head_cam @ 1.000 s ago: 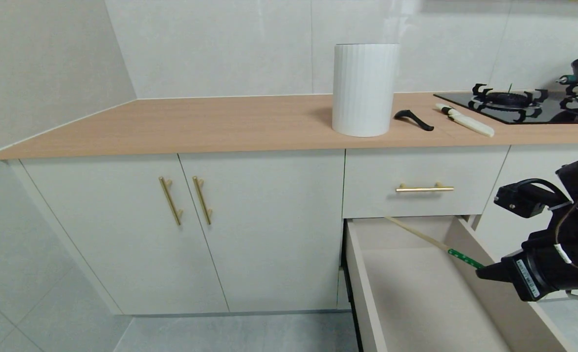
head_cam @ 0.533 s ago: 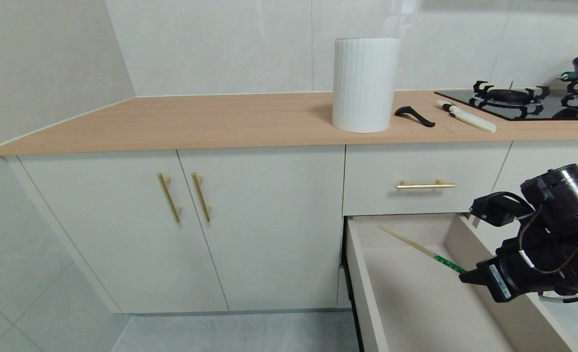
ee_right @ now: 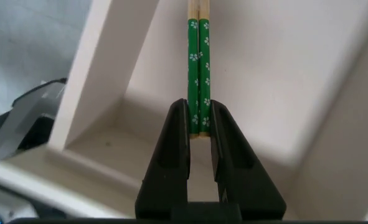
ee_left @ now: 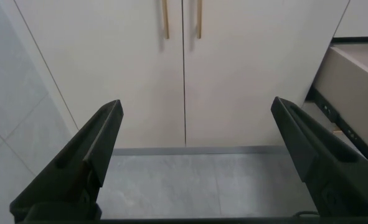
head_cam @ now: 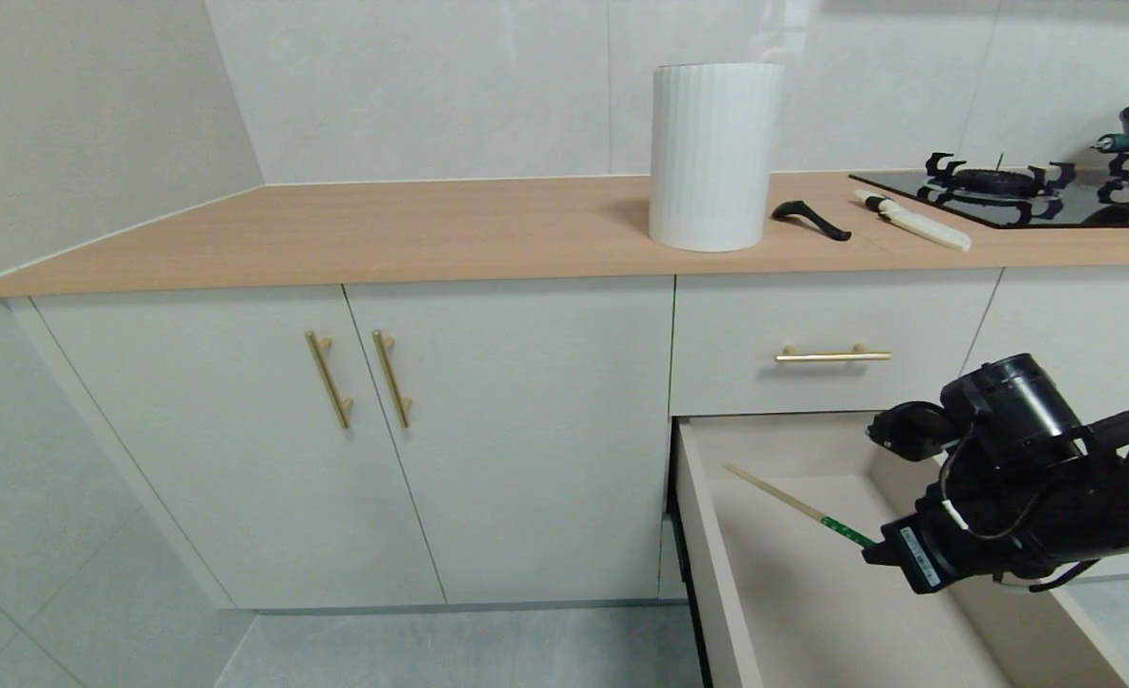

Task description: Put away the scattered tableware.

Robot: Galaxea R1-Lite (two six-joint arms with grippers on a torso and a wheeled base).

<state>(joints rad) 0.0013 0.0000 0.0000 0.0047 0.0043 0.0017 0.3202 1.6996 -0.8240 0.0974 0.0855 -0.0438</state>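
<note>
Pinches a pair of chopsticks (ee_right: 198, 62) (green and flower-printed at the gripped end) in the right claw (ee_right: 199, 118), slanted inside the open drawer (head_cam: 708, 554). Holds the left claw (ee_left: 196, 109) spread wide and empty, facing the cabinet doors (ee_left: 246, 62). Finds a knife (head_cam: 911, 223) and a black-handled utensil (head_cam: 810, 218) on the surface (head_cam: 383, 229), beside a white ribbed canister (head_cam: 714, 158).

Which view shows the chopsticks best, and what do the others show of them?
The right wrist view: both chopsticks appear side by side, green ends clamped in the jaws of the right gripper. The head view shows them as one thin stick slanting over the drawer. The left wrist view faces the cabinet doors.
</note>
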